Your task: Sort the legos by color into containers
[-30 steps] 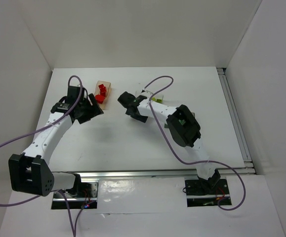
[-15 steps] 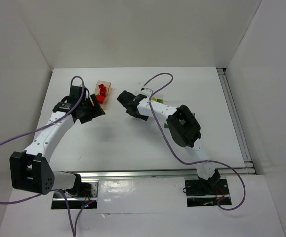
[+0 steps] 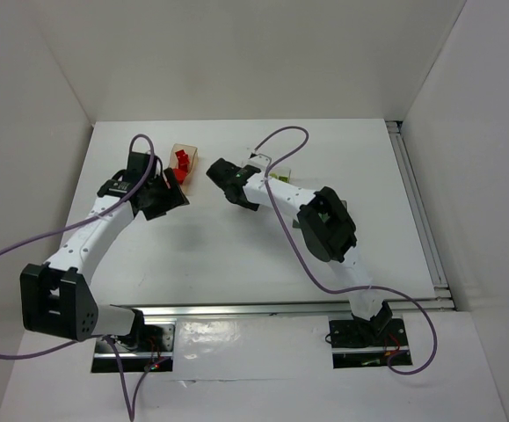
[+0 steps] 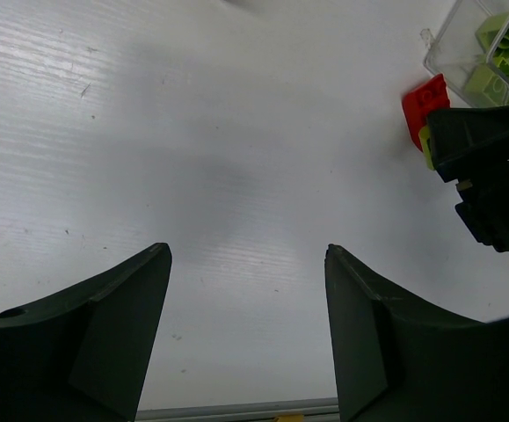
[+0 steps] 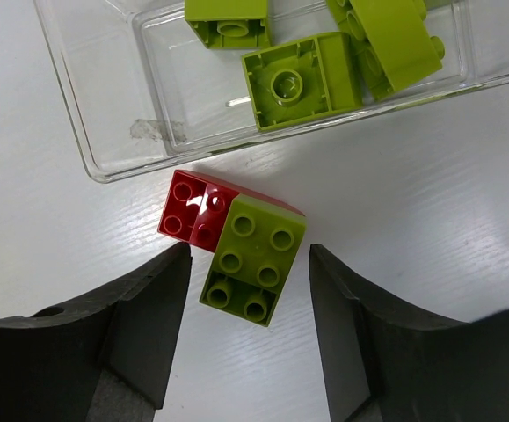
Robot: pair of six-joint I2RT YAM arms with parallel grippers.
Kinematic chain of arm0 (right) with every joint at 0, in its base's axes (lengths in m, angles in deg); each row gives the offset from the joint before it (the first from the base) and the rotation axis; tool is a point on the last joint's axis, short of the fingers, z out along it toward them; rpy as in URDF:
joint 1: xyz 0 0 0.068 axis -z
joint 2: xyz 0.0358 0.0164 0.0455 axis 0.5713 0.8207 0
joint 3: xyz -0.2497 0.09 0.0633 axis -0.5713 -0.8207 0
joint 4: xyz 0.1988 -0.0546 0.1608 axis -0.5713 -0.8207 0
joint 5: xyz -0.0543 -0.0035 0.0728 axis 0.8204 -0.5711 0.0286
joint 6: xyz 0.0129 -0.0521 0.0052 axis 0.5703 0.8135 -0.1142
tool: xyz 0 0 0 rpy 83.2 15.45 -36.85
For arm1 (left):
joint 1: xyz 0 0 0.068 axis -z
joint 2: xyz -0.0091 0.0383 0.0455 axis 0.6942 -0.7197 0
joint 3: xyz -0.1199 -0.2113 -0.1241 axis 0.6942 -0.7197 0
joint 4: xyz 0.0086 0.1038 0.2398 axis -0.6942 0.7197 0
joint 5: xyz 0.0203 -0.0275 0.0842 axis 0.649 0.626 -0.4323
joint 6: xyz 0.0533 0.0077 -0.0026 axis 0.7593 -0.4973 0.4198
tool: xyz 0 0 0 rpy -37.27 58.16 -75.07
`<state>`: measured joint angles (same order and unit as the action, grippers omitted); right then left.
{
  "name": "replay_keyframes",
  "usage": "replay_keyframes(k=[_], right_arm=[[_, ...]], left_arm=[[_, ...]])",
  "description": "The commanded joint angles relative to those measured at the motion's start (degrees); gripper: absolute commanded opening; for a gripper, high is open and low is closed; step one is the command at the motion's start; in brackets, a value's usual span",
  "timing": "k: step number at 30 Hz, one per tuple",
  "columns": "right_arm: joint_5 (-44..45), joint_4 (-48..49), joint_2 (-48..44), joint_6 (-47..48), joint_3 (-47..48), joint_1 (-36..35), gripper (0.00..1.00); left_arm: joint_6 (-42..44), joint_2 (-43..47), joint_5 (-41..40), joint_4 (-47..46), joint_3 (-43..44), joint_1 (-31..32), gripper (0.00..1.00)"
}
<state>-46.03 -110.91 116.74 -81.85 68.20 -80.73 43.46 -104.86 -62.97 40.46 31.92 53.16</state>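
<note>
Moved: right tool point(image 5: 250, 268), now nearer the bench's point(image 5: 430, 176) far edge.
Right tool: half-wide, straddling yellow-green lego point(image 5: 254, 255) to grab it.
Left tool point(image 4: 247, 264): wide, empty.

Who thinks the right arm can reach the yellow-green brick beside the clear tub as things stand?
Probably yes: the right gripper hangs open over the yellow-green brick, nothing between, though a red brick touches it.

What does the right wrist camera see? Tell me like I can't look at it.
A yellow-green brick overlapping a red brick lies on the white table, between the open fingers of the right end effector, touching neither. Just beyond them, a clear tub holds several more yellow-green bricks.
</note>
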Motion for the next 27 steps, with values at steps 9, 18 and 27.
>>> replay_keyframes(k=[9, 18, 27], right_arm=[[2.58, -1.55, -0.97, -1.19, -0.16, 0.36, 0.55], [0.12, 1.35, -2.11, 0.66, -2.10, 1.94, 0.58], [0.74, 1.88, -4.65, 2.32, -4.55, 1.94, 0.38]], left_arm=[[1.61, -1.14, 0.89, -1.28, 2.21, 1.27, 0.79], [1.08, -0.44, 0.27, -1.28, 3.87, 1.80, 0.78], [1.08, -0.97, 0.27, -1.28, 3.88, 2.85, 0.78]])
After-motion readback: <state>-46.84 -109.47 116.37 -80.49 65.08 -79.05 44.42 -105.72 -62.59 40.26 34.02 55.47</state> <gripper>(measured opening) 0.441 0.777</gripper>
